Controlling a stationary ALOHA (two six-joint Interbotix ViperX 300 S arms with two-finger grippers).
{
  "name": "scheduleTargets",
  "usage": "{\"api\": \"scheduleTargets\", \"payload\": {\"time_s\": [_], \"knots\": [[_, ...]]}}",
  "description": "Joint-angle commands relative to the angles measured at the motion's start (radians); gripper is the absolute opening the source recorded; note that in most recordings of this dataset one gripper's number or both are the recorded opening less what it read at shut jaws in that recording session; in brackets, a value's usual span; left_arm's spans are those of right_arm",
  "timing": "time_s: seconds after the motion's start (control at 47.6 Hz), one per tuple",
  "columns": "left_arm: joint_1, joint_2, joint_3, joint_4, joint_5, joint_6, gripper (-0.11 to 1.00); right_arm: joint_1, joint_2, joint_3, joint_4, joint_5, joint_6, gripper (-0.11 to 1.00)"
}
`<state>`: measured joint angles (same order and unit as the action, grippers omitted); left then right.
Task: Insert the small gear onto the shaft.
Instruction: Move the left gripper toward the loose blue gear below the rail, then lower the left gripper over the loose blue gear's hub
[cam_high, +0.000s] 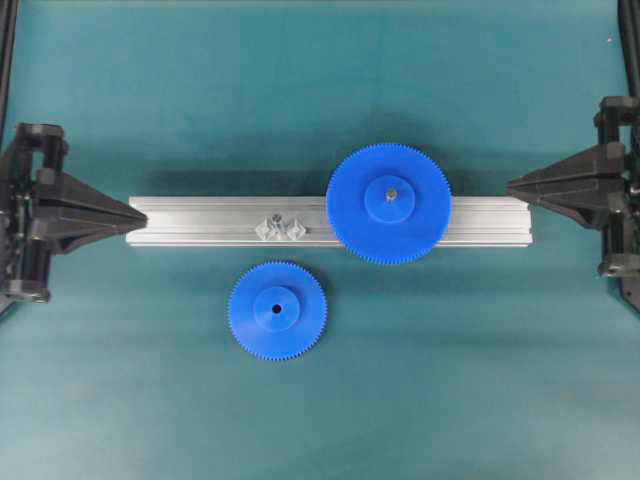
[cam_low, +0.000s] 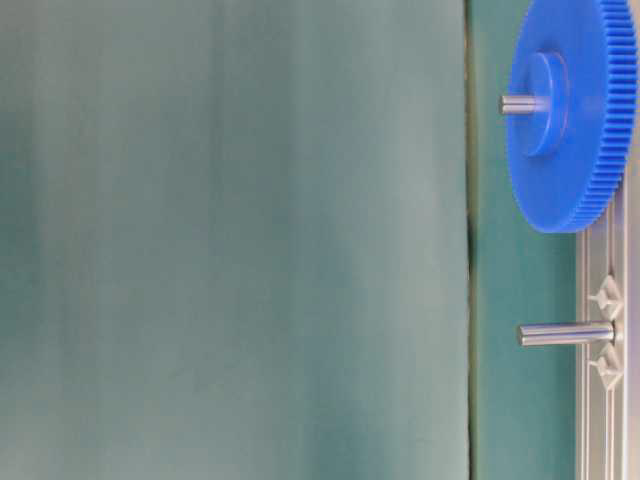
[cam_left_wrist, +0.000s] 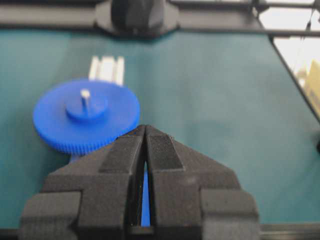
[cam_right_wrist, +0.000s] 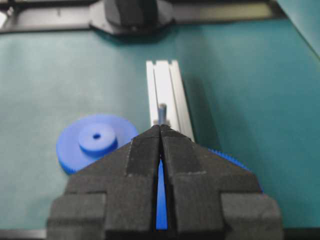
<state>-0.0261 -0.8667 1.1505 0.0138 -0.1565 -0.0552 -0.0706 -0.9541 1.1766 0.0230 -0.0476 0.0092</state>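
Where the overhead view looks down on the green mat (cam_high: 320, 90), showing two blue gears: the small gear (cam_high: 277, 310) lying flat just below the aluminium rail (cam_high: 200, 222), not touching it, and the large gear (cam_high: 388, 203) sitting on the rail with a dark pin through its hub. Standing on the rail between two diamond pieces, one shaft (cam_high: 279, 219), bare. Hovering at opposite rail ends, two grippers: left gripper (cam_high: 140, 213) and right gripper (cam_high: 512, 185), both pinched together, gripping nothing.

Showing at table level one large gear (cam_low: 572, 105) and one shaft (cam_low: 565, 333), well apart.

Looking out from the left wrist, left gripper (cam_left_wrist: 145, 131) closed and empty, one large gear (cam_left_wrist: 86, 116) beyond.

Looking out from the right wrist, right gripper (cam_right_wrist: 160, 129) closed and empty; small gear (cam_right_wrist: 96, 141) lying left of the rail (cam_right_wrist: 165, 90); shaft (cam_right_wrist: 162, 112) upright just past the fingertips.
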Motion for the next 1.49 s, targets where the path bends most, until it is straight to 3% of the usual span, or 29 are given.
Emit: {"api": "scheduleTargets", "payload": {"time_s": [0.0,0.735,1.47], "knots": [[-0.003,0.032,-0.046,0.003,0.038,-0.008,-0.01,-0.003,0.015,-0.029,0.002,0.020,-0.003,0.05],[-0.017,0.350,-0.244,0.003,0.299,-0.025,-0.01,-0.003,0.020,-0.046,0.000,0.253,-0.003,0.06],[-0.038,0.626,-0.443,0.003,0.466,-0.044,-0.01,-0.020,0.020,-0.020,0.002,0.256,-0.003,0.05]]}}
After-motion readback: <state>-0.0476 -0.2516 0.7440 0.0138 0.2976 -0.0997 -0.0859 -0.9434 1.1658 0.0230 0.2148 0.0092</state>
